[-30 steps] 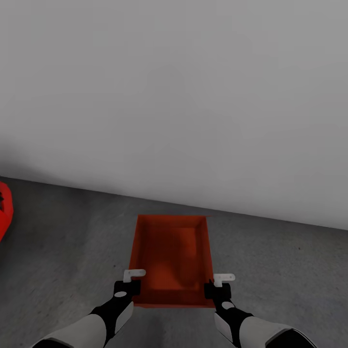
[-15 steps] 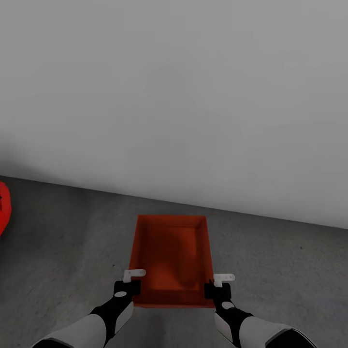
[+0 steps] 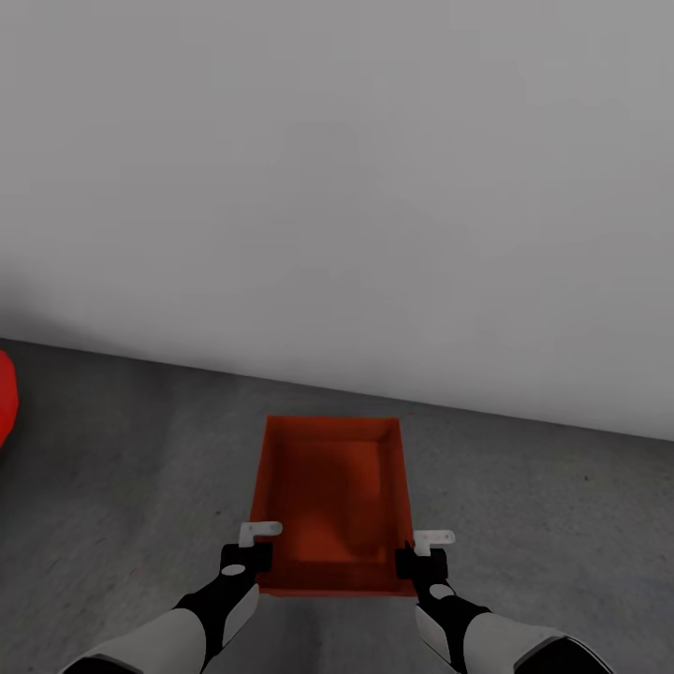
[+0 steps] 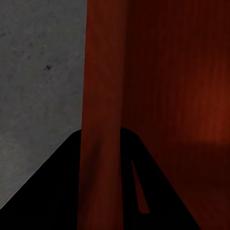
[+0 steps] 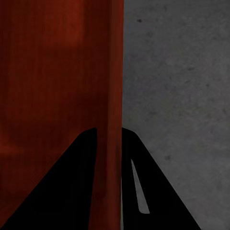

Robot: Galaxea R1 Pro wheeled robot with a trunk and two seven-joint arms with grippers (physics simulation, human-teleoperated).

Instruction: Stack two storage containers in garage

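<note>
Before a plain white wall (image 3: pixel 337 187), the robot holds one orange-red bin (image 3: pixel 332 501) out in front of itself with both arms. The bin is open at the top and empty inside, its long sides running away from the robot toward the wall. Below it lies the dark grey floor (image 3: pixel 140 468), mottled and matte; whether the bin rests on the floor or hangs just above it I cannot tell.

The left gripper (image 3: pixel 245 558) is at the near left corner of the bin, and the right gripper (image 3: pixel 421 563) at the near right corner, both level with the rim. In the left wrist view the thin red wall (image 4: pixel 103 120) runs straight down between the two dark fingers (image 4: pixel 57 191), one finger outside and one inside the bin, so that gripper is clamped on the left wall. The right wrist view shows the same thing: the right wall (image 5: pixel 114 96) stands pinched between its fingers (image 5: pixel 158 191), with the grey floor on the outer side and the bin's inside on the other.

At the far left edge of the head view a bit of a bright red car (image 3: pixel 6 398) shows above the floor, well apart from the bin.
</note>
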